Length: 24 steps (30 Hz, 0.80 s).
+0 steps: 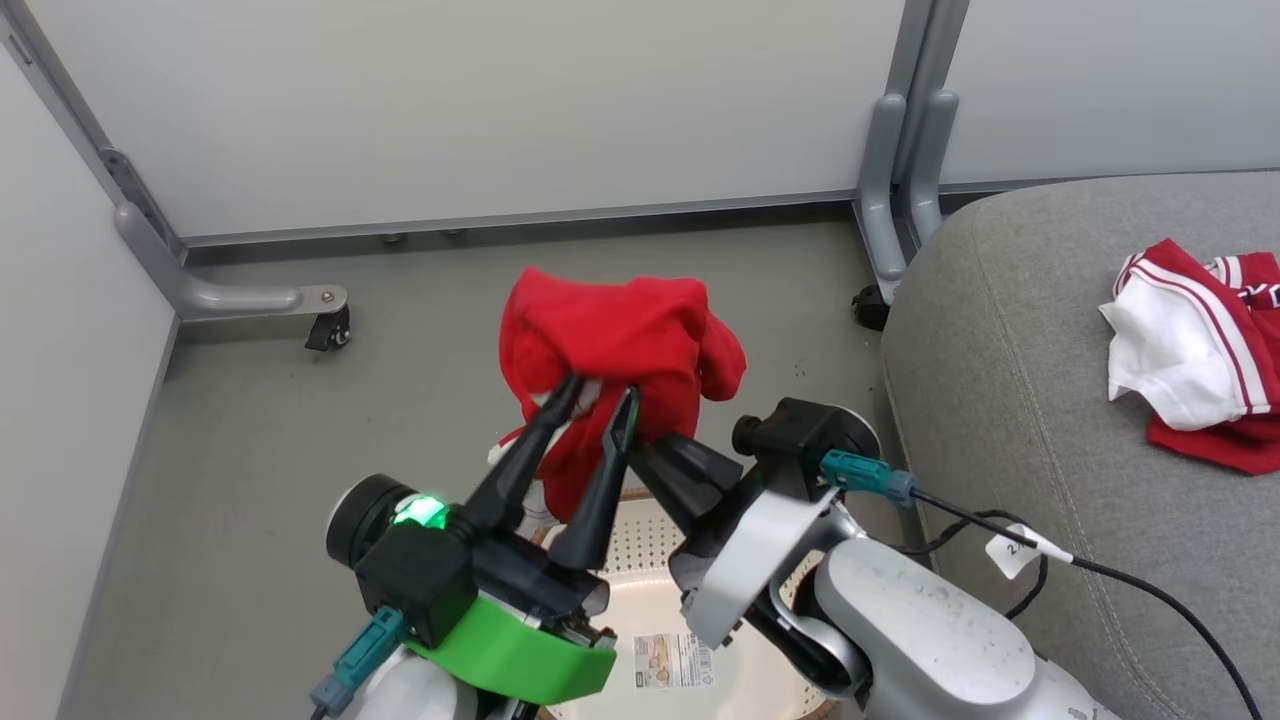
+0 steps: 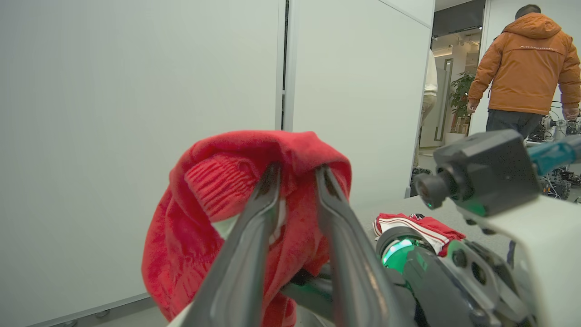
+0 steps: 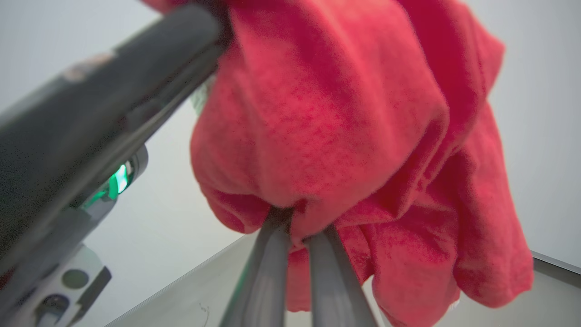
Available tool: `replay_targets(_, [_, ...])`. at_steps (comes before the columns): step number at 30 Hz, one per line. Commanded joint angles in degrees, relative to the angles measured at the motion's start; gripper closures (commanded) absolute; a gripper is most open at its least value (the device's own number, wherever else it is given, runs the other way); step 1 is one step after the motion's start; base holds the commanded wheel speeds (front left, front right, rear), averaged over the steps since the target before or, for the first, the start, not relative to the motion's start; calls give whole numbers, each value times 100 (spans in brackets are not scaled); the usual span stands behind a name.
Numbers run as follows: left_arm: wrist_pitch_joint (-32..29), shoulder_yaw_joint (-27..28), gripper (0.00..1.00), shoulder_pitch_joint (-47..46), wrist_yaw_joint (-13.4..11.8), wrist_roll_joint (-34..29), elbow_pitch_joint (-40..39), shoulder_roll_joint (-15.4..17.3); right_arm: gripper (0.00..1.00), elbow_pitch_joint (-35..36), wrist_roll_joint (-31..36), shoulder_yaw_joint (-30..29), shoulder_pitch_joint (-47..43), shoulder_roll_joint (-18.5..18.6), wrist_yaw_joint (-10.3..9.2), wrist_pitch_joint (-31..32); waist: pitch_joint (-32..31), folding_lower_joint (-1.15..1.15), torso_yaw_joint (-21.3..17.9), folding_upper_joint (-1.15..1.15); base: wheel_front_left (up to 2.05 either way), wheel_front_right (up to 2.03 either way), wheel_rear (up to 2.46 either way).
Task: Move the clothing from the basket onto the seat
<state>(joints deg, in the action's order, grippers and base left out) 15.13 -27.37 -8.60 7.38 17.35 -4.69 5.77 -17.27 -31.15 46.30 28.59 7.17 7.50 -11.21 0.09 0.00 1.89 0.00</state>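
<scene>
Aloft, red garment [image 1: 612, 335] above basket [image 1: 645, 548] rim, seat [image 1: 1000, 400] edge rightward.

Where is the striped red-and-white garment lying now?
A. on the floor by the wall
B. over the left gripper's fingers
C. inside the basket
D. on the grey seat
D: the striped garment lies crumpled on the grey seat, at the right of the head view.
</scene>
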Motion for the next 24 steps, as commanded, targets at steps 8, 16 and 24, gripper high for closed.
replay_targets(8, [0, -23, 0, 227, -9, -99, 250, 171, 100, -124, 191, -434, 81, 82, -2, -113, 31, 0, 5, 0, 0, 0, 0])
replay_targets(16, [-205, -282, 0, 419, 1, -131, 498, 477, 100, -227, 281, -677, 47, 162, -2, -80, 62, 0, 18, 0, 0, 0, 0])
replay_targets(24, [-359, -398, 0, 509, 2, -33, 544, 604, 100, -282, 317, -769, -11, 167, -2, -67, 72, 0, 21, 0, 0, 0, 0])
